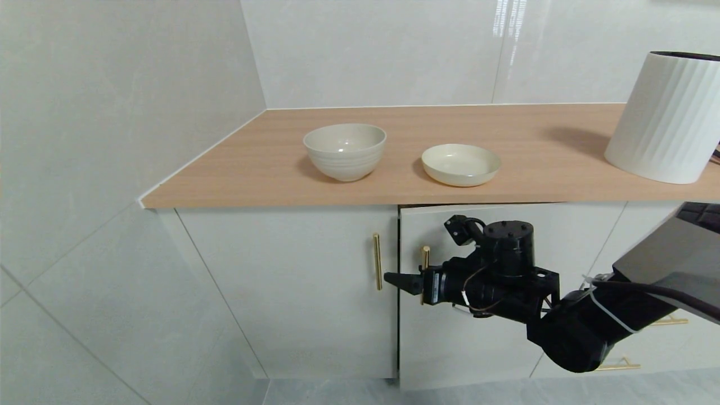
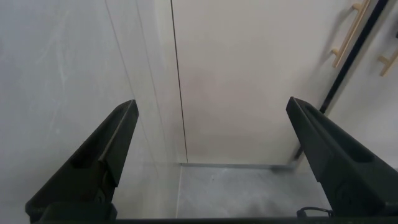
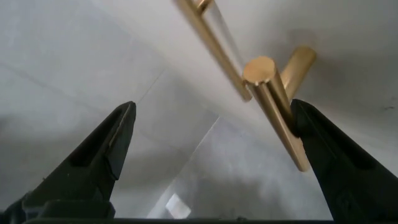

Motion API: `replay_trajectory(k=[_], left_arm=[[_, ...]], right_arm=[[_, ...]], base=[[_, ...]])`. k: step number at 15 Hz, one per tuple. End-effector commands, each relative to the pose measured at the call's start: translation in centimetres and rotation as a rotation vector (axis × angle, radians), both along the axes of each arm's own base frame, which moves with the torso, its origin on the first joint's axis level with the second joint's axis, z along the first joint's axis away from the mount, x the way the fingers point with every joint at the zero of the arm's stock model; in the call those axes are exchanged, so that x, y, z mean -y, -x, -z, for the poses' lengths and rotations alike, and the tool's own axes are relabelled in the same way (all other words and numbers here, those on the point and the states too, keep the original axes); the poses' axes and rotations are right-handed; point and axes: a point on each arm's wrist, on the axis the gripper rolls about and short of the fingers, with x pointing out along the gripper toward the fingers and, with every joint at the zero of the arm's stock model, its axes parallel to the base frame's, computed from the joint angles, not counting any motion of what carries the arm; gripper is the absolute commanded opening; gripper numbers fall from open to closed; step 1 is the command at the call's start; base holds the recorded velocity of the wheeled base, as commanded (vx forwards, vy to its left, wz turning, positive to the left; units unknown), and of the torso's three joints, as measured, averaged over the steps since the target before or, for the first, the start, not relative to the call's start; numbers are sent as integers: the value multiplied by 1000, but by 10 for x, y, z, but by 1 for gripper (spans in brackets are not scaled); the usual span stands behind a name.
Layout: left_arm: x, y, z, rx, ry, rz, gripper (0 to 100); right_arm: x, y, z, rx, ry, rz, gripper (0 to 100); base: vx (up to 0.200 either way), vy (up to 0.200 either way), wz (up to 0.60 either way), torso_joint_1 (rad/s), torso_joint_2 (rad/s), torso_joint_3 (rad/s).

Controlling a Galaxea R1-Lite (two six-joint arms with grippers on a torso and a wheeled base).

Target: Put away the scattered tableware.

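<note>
Tableware, a bowl (image 1: 345,151) and a shallow dish (image 1: 460,163), is left on the surface (image 1: 270,169), above the right hand (image 1: 400,279) and well apart from it; neither piece is held. The right hand is held low before the cupboard doors, its fingers spread and gripping nothing; the gold handle (image 1: 426,260) of the right door (image 1: 478,349) is seen within the gap, close against one finger, while the other finger is left well clear of it. The step in hand is judged to be the opening of that door, so that a place for the tableware is made ready; the door seems to stand a little ajar, though this cannot be settled.

For a sound grip the hand should be shifted sideways until the bar is centred between the fingers, so that both meet it together and the bar is not pushed aside; it should be closed near the middle of the bar's length. The left door's handle (image 1: 377,261), just beyond the fingertips, should not be caught. The pull is best led along the door's arc, not straight back, lest the bar be twisted out of the grip. The left hand (image 2: 211,102) is spread and empty, faced toward the cupboard front and the floor; it should be kept out of the door's swing.
</note>
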Motion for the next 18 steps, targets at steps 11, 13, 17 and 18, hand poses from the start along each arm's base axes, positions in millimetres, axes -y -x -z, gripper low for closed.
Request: replay_trajectory(k=[11, 13, 17, 18], left_arm=[[0, 0, 0, 0, -7, 0, 100], [0, 0, -1, 6, -15, 0, 100], [5, 10, -78, 121, -34, 230, 100], [6, 3, -106, 76, -31, 268, 100]], right_arm=[[36, 54, -14, 7, -8, -146, 100], [38, 57, -13, 12, 2, -153, 100], [40, 61, -12, 18, 3, -156, 100], [41, 66, -10, 19, 4, -162, 100]], base=[[0, 0, 0, 0, 0, 0], [0, 0, 0, 0, 0, 0], [0, 0, 0, 0, 0, 0], [0, 0, 0, 0, 0, 0]])
